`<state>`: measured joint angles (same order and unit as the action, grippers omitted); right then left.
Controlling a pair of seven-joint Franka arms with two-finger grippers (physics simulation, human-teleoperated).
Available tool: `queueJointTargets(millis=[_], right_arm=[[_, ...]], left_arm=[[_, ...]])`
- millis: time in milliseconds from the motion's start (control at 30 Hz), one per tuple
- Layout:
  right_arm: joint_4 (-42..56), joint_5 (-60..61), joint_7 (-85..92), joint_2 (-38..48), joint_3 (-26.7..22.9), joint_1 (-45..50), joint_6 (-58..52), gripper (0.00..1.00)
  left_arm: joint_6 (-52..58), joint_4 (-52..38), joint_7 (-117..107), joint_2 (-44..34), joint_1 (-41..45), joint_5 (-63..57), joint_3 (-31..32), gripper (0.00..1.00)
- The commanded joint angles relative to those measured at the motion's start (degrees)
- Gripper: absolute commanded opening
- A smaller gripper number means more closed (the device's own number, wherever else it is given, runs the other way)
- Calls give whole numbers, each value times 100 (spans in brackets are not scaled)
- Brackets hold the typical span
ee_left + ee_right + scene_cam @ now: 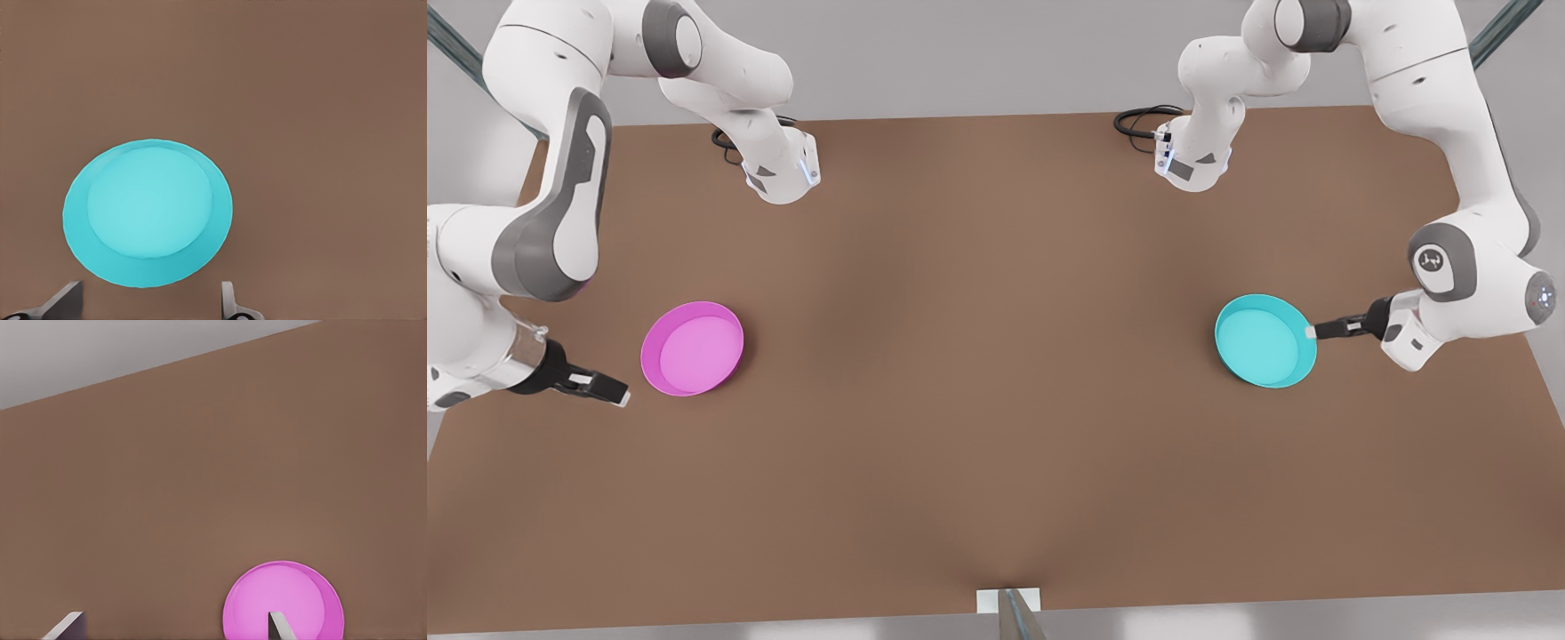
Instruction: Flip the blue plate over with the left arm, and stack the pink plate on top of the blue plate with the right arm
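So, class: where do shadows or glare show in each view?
Front view: soft, even light, no glare, faint shadow beside the pink plate and the blue plate. Left wrist view: flat light on the blue plate, no hard shadow. Right wrist view: pink plate evenly lit.

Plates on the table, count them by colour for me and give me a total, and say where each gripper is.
Blue plate: 1, with the left gripper open at its rim on the front view's right.
Pink plate: 1, with the right gripper open beside it, apart from it, on the front view's left.
Total: 2 plates, both lying open side up on the brown table.
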<state>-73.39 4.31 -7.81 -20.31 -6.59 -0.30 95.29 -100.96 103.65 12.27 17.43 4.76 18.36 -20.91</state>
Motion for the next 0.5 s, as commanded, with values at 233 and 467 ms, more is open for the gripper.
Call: queueJointTargets(millis=[233, 467], right_arm=[[-9, 26, -1, -79, -9, -102, 148, 100], [-9, 17, -1, -70, -18, -120, 139, 100]], left_arm=[[-829, 595, 2349, 806, -414, 976, -642, 100], [-1233, 955, 2780, 1219, -485, 1213, -669, 92]])
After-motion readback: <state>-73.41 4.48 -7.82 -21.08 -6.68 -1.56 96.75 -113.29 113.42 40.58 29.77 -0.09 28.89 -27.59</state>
